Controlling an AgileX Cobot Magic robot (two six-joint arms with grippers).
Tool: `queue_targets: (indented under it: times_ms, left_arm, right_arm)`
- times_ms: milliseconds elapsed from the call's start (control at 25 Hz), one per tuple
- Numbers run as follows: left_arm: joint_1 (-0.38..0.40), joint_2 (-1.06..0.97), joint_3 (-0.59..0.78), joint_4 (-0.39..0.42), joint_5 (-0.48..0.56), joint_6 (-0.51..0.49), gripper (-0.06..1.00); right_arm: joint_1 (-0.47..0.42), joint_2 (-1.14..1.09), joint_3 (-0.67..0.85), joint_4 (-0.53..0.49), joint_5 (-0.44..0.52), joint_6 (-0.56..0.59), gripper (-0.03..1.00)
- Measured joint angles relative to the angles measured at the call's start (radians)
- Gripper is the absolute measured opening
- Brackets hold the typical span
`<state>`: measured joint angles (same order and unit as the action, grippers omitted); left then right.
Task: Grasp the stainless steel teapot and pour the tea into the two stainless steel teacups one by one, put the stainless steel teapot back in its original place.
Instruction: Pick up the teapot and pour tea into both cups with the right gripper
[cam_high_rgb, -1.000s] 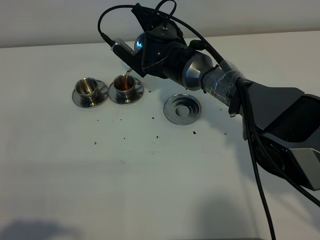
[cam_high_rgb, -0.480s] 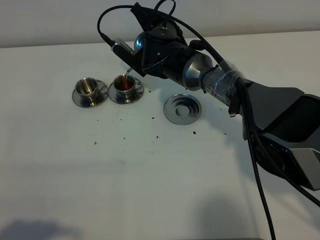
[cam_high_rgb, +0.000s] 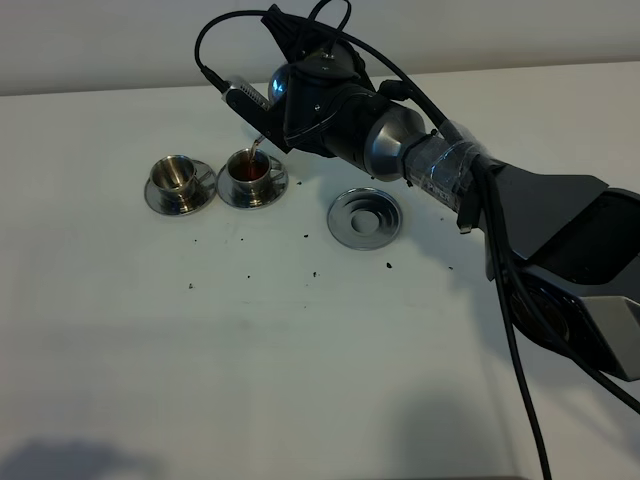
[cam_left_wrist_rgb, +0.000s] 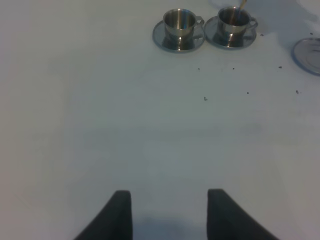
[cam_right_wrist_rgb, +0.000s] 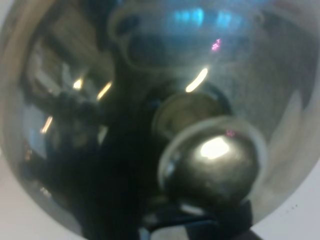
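right jaws clamp teapot (cam_right_wrist_rgb: 225, 60), tilted over tea-filled cup (cam_high_rgb: 248, 171); left jaws apart, empty

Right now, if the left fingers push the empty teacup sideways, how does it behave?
The empty teacup is small polished steel with nothing in it, so probably light and rigid. It appears to sit loose on a polished saucer, so it likely skates rather than tips. The saucers sit close together, so a shove could jog the filled teacup.
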<state>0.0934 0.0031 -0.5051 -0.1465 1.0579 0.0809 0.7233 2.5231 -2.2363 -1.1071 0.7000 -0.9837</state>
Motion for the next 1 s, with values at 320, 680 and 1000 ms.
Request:
queue_targets:
  times_ms: [320,680,1000]
  left_arm:
    - [0.000,0.000,0.000,0.000,0.000,0.000,0.39]
    - [0.000,0.000,0.000,0.000,0.001,0.000,0.39]
    - [0.000,0.000,0.000,0.000,0.001,0.000,0.39]
  right_arm:
    - [0.000,0.000,0.000,0.147,0.061,0.033,0.18]
    - [0.006,0.000,0.000,0.221,0.129,0.146,0.18]
    - [0.009,0.000,-0.117,0.362,0.324,0.215,0.18]
